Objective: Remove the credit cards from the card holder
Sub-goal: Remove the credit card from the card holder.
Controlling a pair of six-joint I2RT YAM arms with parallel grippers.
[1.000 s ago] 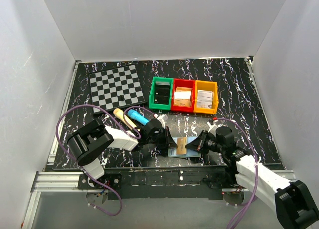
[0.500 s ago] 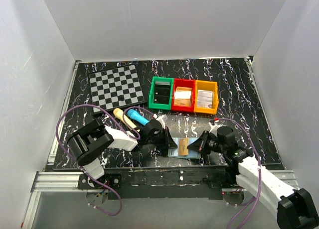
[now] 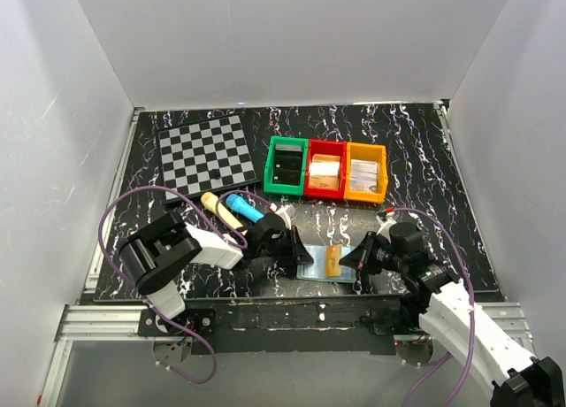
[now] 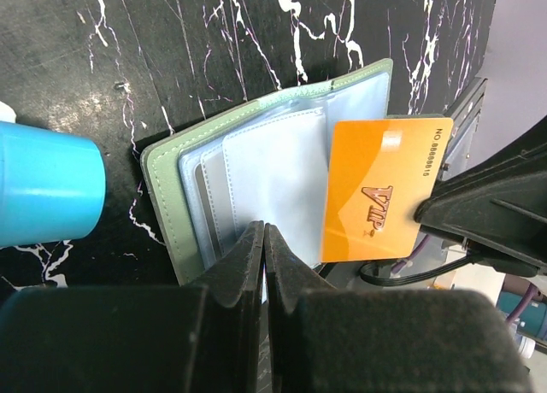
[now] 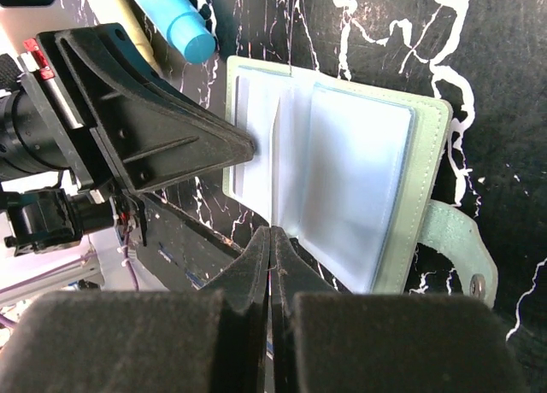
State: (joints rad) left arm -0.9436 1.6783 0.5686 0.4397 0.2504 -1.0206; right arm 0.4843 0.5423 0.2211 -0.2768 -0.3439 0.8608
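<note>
— Jaws?
— Closed on both sides. Left gripper [image 4: 263, 239]: tips together, pressed onto the flat grey-green bifold card holder [image 4: 167, 196]. Right gripper [image 5: 270, 236]: pinched on the thin orange plastic credit card [image 4: 376, 188].
— Places?
— Black white-veined marble table [image 3: 416, 159] first, holder lying open at its six o'clock edge. Card over the holder's three o'clock panel, seemingly almost clear of the sleeve.
— Doing it well?
— Pull flat and straight toward three o'clock. Pin hard at nine, so no dragging the holder along. Avoid bending the card.
</note>
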